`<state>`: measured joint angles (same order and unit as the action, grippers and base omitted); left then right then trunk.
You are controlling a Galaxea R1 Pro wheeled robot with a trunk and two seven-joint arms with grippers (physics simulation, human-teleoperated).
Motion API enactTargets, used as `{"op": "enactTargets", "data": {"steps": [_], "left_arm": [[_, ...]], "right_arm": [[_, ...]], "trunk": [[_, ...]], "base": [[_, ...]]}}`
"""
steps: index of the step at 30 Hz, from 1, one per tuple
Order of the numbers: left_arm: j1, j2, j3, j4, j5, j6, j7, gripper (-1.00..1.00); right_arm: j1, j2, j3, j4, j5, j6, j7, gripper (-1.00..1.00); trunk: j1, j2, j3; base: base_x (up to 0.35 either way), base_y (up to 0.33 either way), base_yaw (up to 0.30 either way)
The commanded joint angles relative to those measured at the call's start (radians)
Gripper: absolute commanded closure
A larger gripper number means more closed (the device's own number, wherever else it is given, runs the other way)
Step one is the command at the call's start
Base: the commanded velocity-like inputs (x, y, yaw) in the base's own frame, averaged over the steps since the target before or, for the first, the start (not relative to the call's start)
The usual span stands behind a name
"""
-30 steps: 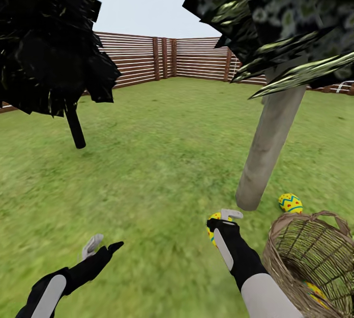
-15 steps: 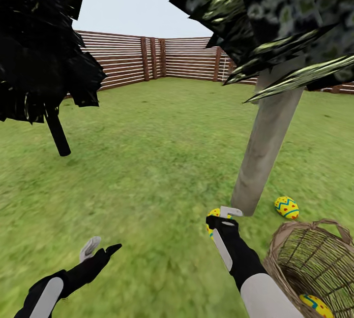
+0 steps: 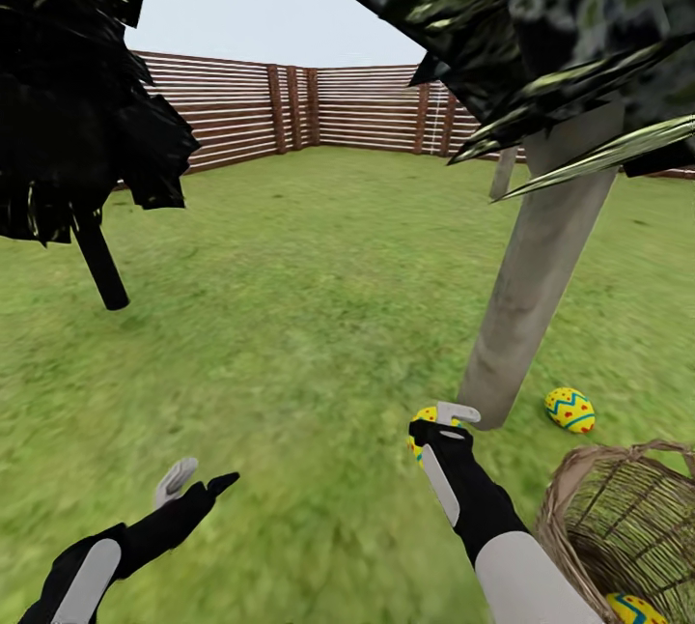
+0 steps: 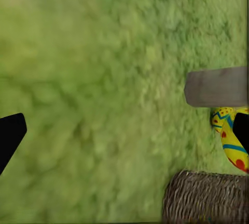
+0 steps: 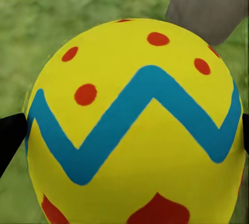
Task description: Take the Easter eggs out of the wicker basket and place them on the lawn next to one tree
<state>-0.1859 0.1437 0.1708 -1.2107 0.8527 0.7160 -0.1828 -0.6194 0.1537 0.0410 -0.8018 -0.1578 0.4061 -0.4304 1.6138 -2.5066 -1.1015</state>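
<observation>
Green mottled lawn (image 3: 309, 315): our right gripper (image 3: 436, 423) clamped a yellow zigzag-striped egg (image 5: 135, 125) near the pale grey-beige trunk (image 3: 536, 286) for placing beside the grounded egg (image 3: 569, 410); one remained in the tan wicker basket (image 3: 618, 518); left gripper (image 3: 198, 481) empty, fingers apart

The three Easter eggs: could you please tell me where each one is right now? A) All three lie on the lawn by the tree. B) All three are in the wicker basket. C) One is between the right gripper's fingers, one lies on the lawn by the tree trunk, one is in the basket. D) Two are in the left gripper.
C: the right gripper holds one egg, another egg lies on the lawn beside the tree trunk, and a third egg sits in the wicker basket.
</observation>
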Motion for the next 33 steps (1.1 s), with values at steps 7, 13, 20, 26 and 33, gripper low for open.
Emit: {"op": "enactTargets", "data": {"steps": [7, 13, 20, 26, 33], "left_arm": [[0.037, 0.006, 0.007, -0.089, 0.000, 0.025, -0.012, -1.00], [0.040, 0.004, 0.005, -0.097, 0.000, 0.030, -0.012, -1.00], [-0.017, 0.003, 0.008, -0.130, 0.000, 0.092, -0.010, -1.00], [-0.185, -0.004, 0.005, -0.058, -0.005, 0.143, -0.001, -1.00], [-0.248, -0.009, 0.001, -0.027, -0.009, 0.198, 0.001, -1.00]], "right_arm": [[-0.006, -0.009, 0.005, 0.010, -0.008, 0.000, -0.007, 1.00], [-0.008, -0.011, 0.009, 0.012, 0.000, 0.006, -0.005, 1.00], [-0.043, -0.015, 0.015, 0.055, 0.001, -0.002, -0.005, 1.00], [-0.164, -0.035, 0.012, 0.275, -0.004, -0.134, -0.005, 1.00], [-0.219, -0.045, 0.010, 0.374, -0.011, -0.161, -0.005, 1.00]], "trunk": [[0.003, -0.002, -0.028], [0.006, -0.003, -0.051], [0.009, -0.005, -0.078], [0.011, -0.007, -0.102], [0.015, -0.008, -0.129]], "base": [[0.000, 0.000, -0.075], [0.000, 0.000, -0.002], [0.000, 0.000, 0.000], [0.000, 0.000, 0.000], [0.000, 0.000, 0.000]]}}
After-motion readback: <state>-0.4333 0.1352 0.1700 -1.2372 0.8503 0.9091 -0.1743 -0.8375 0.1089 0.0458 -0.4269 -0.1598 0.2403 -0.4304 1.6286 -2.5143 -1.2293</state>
